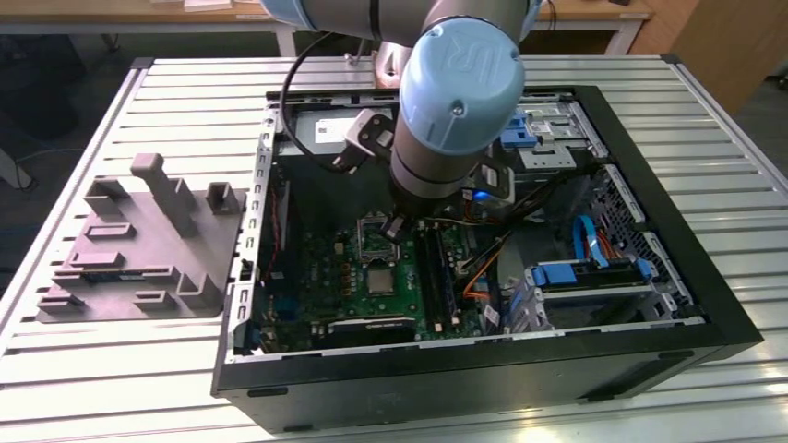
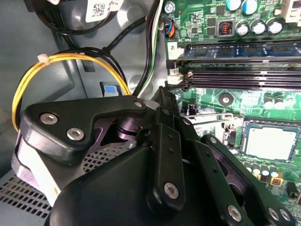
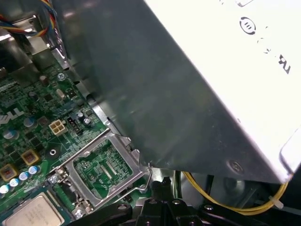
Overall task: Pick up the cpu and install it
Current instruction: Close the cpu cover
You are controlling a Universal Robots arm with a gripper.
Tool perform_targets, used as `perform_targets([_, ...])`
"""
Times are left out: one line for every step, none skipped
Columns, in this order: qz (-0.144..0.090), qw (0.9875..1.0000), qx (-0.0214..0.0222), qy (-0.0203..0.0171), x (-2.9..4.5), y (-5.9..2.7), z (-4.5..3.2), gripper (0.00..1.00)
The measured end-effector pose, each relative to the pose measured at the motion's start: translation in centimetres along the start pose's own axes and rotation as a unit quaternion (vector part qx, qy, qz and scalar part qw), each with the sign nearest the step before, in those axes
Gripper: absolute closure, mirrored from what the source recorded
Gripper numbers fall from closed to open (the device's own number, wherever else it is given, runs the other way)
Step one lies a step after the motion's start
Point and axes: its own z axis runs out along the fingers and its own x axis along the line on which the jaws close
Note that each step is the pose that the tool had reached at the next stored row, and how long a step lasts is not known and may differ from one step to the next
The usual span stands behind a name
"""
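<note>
Fig.: arm reaching into open PC case [image 1: 689,305], gripper [image 2: 164,92] over green motherboard [image 1: 369,286].
Largest to smallest: grey tray [image 1: 136,268] w/ posts beside case; socket frame [image 3: 106,172] flipped up; cpu [image 2: 269,140] lies flat in socket, just beside gripper; jaw state: cannot tell.

A big blue and grey robot arm [image 1: 453,101] reaches down into an open black computer case [image 1: 493,360] on the worktop [image 1: 99,388]. A grey tray [image 1: 136,249] sits beside the case.
</note>
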Motion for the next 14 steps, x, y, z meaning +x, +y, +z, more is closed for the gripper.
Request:
perform_targets([0.000, 1.0000, 0.0000, -0.0001, -0.01, 0.00, 0.08, 0.89])
perform_targets([0.000, 1.0000, -0.0001, -0.0001, 0.00, -0.01, 0.15, 0.89])
perform_targets([0.000, 1.0000, 0.0000, -0.0001, 0.01, -0.01, 0.20, 0.89])
perform_targets([0.000, 1.0000, 0.0000, 0.0000, 0.02, 0.00, 0.23, 0.89])
perform_targets([0.000, 1.0000, 0.0000, 0.0003, 0.04, 0.02, 0.23, 0.89])
perform_targets([-0.001, 1.0000, 0.0002, 0.0006, 0.06, 0.04, 0.24, 0.89])
perform_targets([-0.001, 1.0000, 0.0004, 0.0013, 0.08, 0.07, 0.26, 0.89])
perform_targets([-0.002, 1.0000, 0.0013, 0.0026, 0.09, 0.09, 0.26, 0.89])
perform_targets([-0.002, 1.0000, 0.0023, 0.0042, 0.11, 0.11, 0.26, 0.89])
perform_targets([-0.002, 1.0000, 0.0033, 0.0058, 0.11, 0.12, 0.25, 0.89])
perform_targets([-0.002, 1.0000, 0.0042, 0.0072, 0.11, 0.13, 0.26, 0.89])
perform_targets([-0.003, 1.0000, 0.0049, 0.0082, 0.10, 0.14, 0.27, 0.89])
perform_targets([-0.003, 0.9999, 0.0054, 0.0091, 0.09, 0.16, 0.26, 0.89])
perform_targets([-0.003, 0.9999, 0.0059, 0.0099, 0.08, 0.18, 0.25, 0.89])
